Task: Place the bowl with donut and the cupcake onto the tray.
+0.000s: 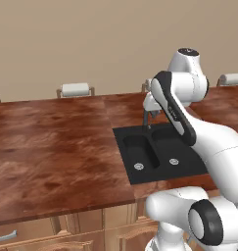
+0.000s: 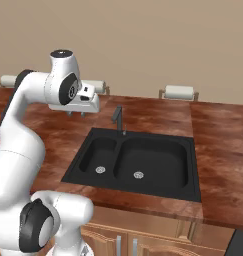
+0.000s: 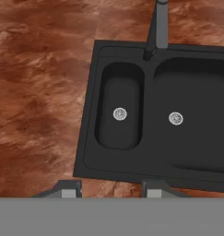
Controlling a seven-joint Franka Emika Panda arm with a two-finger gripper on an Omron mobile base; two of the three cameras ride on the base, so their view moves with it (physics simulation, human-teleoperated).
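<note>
- Left base view: one black sink [image 1: 157,153] with two basins and two drains, set in the brown wooden counter [image 1: 52,152]; one dark tap [image 1: 146,117] behind it. Three paper-towel rolls [image 1: 75,89] along the wall. No readable writing. Bowl, donut, cupcake and tray: place cannot be told.
- Right base view: gripper [image 2: 76,113] hangs above the counter left of the tap, holding nothing; two short fingers [image 2: 83,114] point down.
- Hand view: two fingertips [image 3: 69,190] stand apart, partly spread, above the sink's near rim, touching nothing. Two drains counted.
</note>
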